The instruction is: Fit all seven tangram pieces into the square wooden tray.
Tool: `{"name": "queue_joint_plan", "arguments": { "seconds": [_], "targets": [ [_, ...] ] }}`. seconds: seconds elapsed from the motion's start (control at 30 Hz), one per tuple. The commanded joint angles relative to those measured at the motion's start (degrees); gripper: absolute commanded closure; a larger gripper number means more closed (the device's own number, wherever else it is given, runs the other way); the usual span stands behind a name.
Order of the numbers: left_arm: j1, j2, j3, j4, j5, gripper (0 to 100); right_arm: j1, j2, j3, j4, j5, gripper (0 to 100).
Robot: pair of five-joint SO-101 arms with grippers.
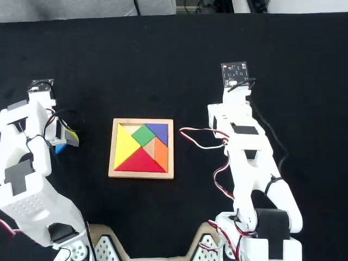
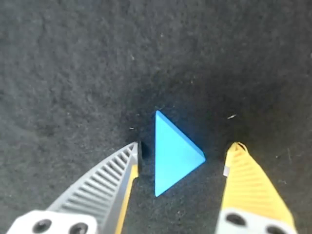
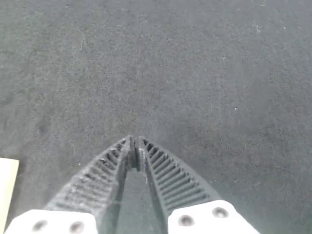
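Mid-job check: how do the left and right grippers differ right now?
The left gripper is open; the right gripper is shut. The left gripper straddles the blue triangle lying on the black cloth; the right gripper has nothing between its fingers. The left gripper has one yellow finger and one grey; the right gripper's are both grey. Both sit low over the cloth, outside the tray.

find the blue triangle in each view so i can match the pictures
high view: blue triangle peeks out beside the left tool, left of the tray.
left wrist view: blue triangle lies on the cloth between the open tool's fingers.
right wrist view: right tool shut over black cloth, tray corner at the edge.
shared landmark: the left tool's yellow finger.
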Motion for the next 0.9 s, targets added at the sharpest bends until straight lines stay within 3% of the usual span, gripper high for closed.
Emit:
{"name": "queue_joint_plan", "arguments": {
  "seconds": [0.0, 0.77, 0.87],
  "targets": [
    [0.0, -0.1, -3.3, -1.0, -0.3, 72, -0.8, -0.1, -0.2, -1.0, 0.4, 98.7],
    [-0.1, -0.4, -2.8, -0.5, 0.1, 72, -0.7, -0.1, -0.3, -1.1, 0.4, 98.7],
    [-0.1, -0.4, -2.8, -0.5, 0.1, 77, -0.7, -0.1, -0.3, -1.1, 0.4, 98.7]
  ]
}}
